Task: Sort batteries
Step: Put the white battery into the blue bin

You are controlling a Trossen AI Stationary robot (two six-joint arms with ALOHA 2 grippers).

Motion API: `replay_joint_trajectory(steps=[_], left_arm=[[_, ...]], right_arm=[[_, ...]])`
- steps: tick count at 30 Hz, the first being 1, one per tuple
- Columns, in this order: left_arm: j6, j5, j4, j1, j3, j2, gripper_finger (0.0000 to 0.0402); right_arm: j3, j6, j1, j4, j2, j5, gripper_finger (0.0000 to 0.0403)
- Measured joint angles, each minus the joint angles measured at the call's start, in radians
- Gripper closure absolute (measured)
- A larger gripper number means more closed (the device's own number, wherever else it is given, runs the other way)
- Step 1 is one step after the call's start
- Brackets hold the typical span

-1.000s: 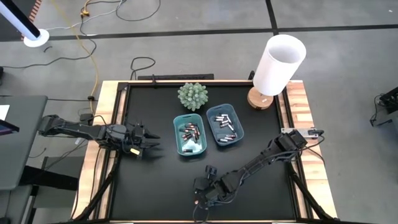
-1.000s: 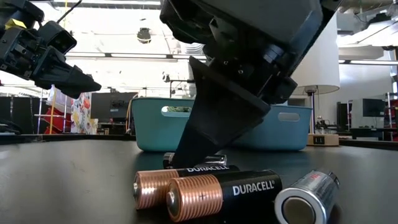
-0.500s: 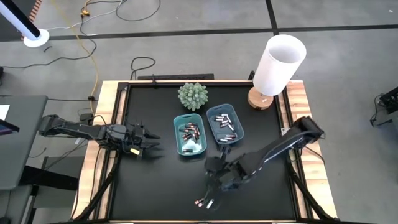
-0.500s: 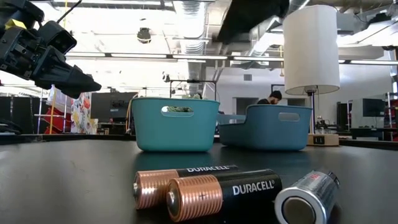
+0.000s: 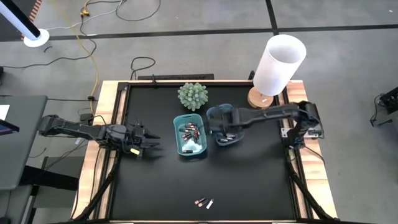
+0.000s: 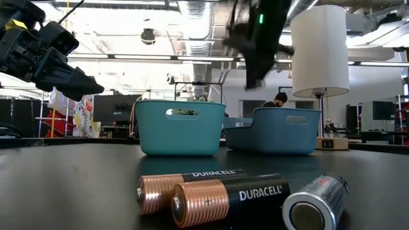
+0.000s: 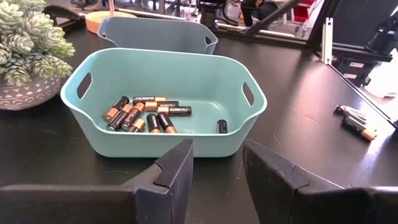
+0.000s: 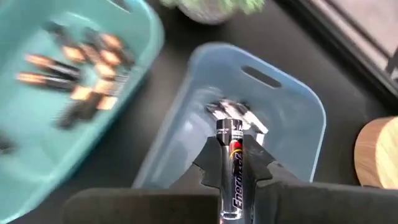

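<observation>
We pinch a silver-and-black cylindrical battery (image 8: 231, 163) in our right gripper (image 8: 231, 165), above the blue plastic tray (image 5: 225, 125) mid-worktop (silvery ones belong there); our left gripper (image 7: 216, 171), fingers spread, waits near the worktop's left edge.

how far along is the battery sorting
Mostly done: copper-top batteries lie in the teal tray, silver ones in the blue tray. In hand: the right gripper, shut on a silver battery, is above the blue tray. Left: three loose batteries at the table's near edge. The left gripper waits, open, beside the teal tray.
</observation>
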Motion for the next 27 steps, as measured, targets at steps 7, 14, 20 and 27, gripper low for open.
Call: replay_joint_trajectory(steps=[7, 14, 20, 27], left_arm=[[0.000, 0.000, 0.000, 0.000, 0.000, 0.000, 0.0265], [0.000, 0.000, 0.000, 0.000, 0.000, 0.000, 0.0265], [0.000, 0.000, 0.000, 0.000, 0.000, 0.000, 0.0265], [0.000, 0.000, 0.000, 0.000, 0.000, 0.000, 0.0265]], right_arm=[[-0.237, -0.068, -0.215, 0.255, 0.001, -0.222, 0.0380], [-0.376, -0.007, -0.286, 0.422, 0.001, -0.289, 0.0366], [-0.387, 0.059, -0.285, 0.416, 0.001, -0.287, 0.0320], [-0.387, 0.054, -0.281, 0.416, 0.001, -0.287, 0.0259]])
